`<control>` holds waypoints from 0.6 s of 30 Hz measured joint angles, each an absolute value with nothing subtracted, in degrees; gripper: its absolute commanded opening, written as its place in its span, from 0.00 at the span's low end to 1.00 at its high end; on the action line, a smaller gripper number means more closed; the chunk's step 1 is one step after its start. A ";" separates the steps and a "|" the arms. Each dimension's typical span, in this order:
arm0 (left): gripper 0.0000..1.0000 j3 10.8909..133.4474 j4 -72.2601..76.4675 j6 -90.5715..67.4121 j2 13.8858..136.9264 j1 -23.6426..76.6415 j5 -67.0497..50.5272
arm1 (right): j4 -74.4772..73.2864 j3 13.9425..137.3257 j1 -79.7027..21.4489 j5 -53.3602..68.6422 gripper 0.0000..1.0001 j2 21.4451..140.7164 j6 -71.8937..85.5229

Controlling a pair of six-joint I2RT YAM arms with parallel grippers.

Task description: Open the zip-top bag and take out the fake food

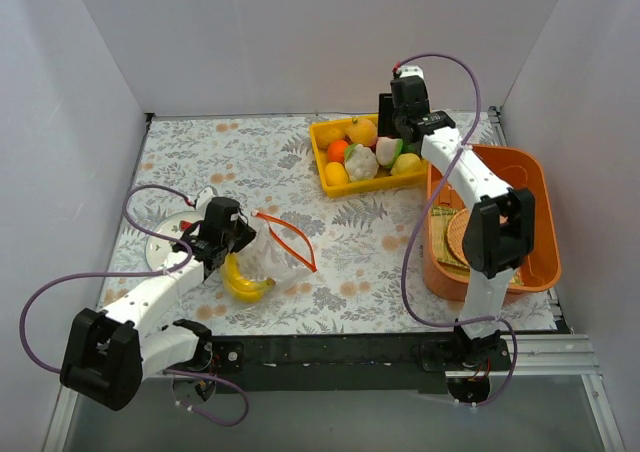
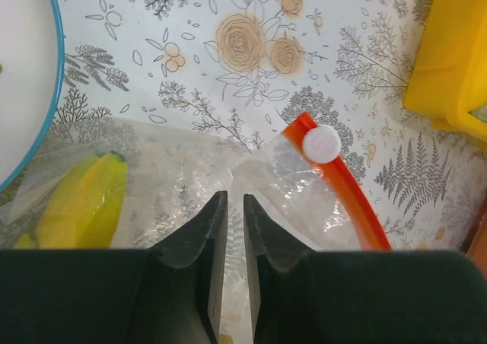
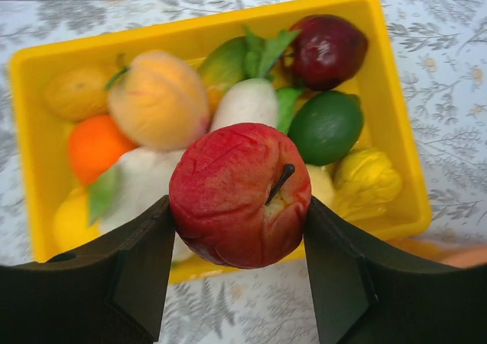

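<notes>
1. Currently the right gripper (image 3: 237,205) is spread wide around a red apple (image 3: 228,184), with one finger pressed to each side of it.
2. Under the apple sits a yellow tray (image 3: 389,108) packed with fake food (image 3: 156,100): a peach, an orange, a white radish, a lime and a dark red fruit.
3. The left gripper (image 2: 233,199) is narrowed to a thin slit, with clear film of the zip-top bag (image 2: 190,176) beneath it.
4. The bag lies crumpled on the floral table (image 1: 370,232), its red-orange zip strip (image 2: 346,188) looping open to the right and carrying a white slider (image 2: 320,143).
5. A yellow banana (image 2: 84,199) lies inside the bag, beside a blue-rimmed white plate (image 2: 30,78).
6. An orange tub (image 1: 535,222) stands at the table's right edge.
</notes>
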State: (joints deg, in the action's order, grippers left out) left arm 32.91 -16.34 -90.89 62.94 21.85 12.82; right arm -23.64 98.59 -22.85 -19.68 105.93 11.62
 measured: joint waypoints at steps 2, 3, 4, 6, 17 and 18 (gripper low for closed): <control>0.18 33.87 -16.80 -90.02 62.39 21.85 12.80 | -24.05 102.26 -20.99 -20.99 0.30 110.72 10.79; 0.19 34.30 -16.99 -89.47 62.02 21.85 12.78 | -24.32 104.33 -20.10 -21.52 0.30 113.32 10.39; 0.20 34.83 -17.41 -88.88 61.65 21.85 12.75 | -24.38 106.39 -19.31 -22.15 0.31 115.66 10.11; 0.21 35.73 -18.06 -88.01 61.14 21.85 12.75 | -25.45 110.24 -17.96 -22.87 0.32 119.92 9.74; 0.25 38.41 -19.42 -85.71 59.86 21.85 12.27 | -29.02 117.08 -16.03 -23.90 0.68 127.46 9.78; 0.25 38.41 -19.53 -85.65 59.86 21.85 12.12 | -28.99 117.08 -16.03 -23.90 0.72 127.46 9.85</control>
